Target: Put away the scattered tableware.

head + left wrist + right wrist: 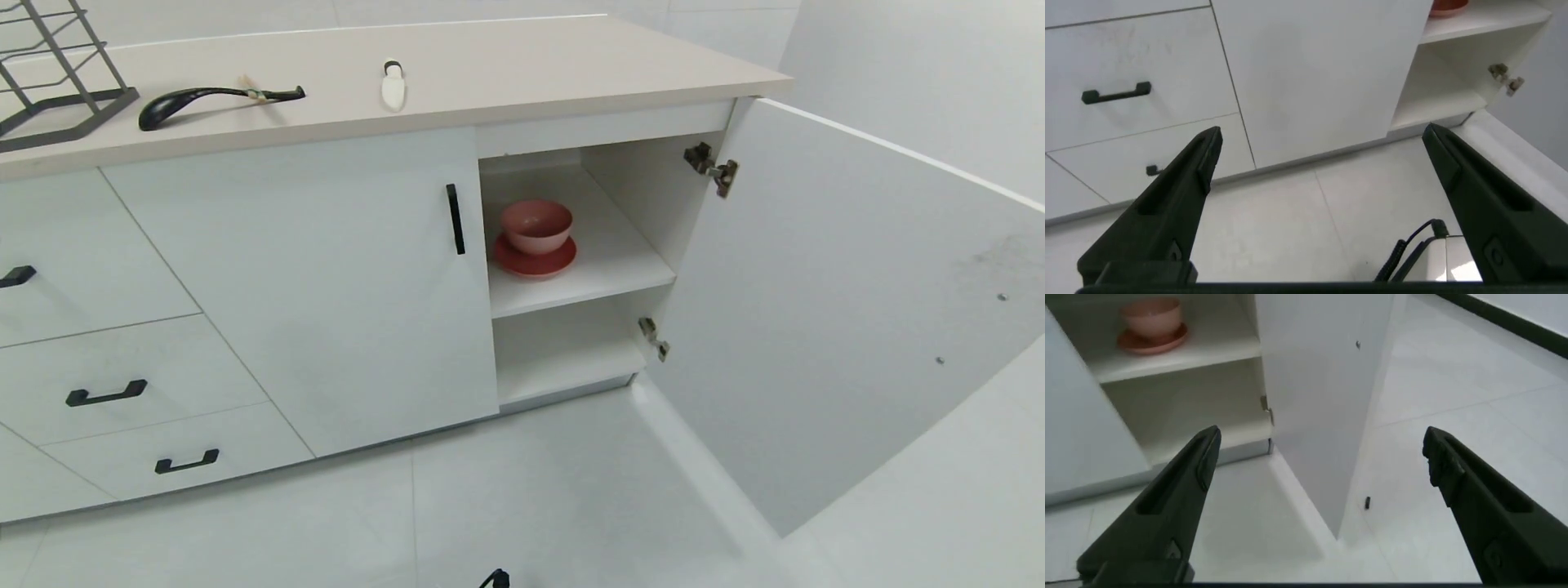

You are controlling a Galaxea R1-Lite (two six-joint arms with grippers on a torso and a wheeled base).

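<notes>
White cupboards line the wall, and one door (816, 327) hangs open. Inside, a pink bowl (536, 224) sits on a red plate (535, 263) — that part looks done. A black ladle (214, 99) and a small white utensil (393, 86) wait on the counter (531, 57). The left gripper (1323, 135) and right gripper (1323, 434) are spread wide — holding nothing.

A: What's nearest the camera?
B: The left gripper (1321, 135). Two dark fingers (1167, 212) spread wide apart, over pale floor tiles (1290, 204). A black cable (1413, 245) lies near one finger.
A: And beyond?
B: White drawers (1135, 122) w/ a black handle (1117, 93), a closed cabinet door (1315, 65), then an open cupboard. Its shelf (1486, 20) holds a red dish (1448, 6), only the edge visible. A metal hinge (1505, 77) sits below.
</notes>
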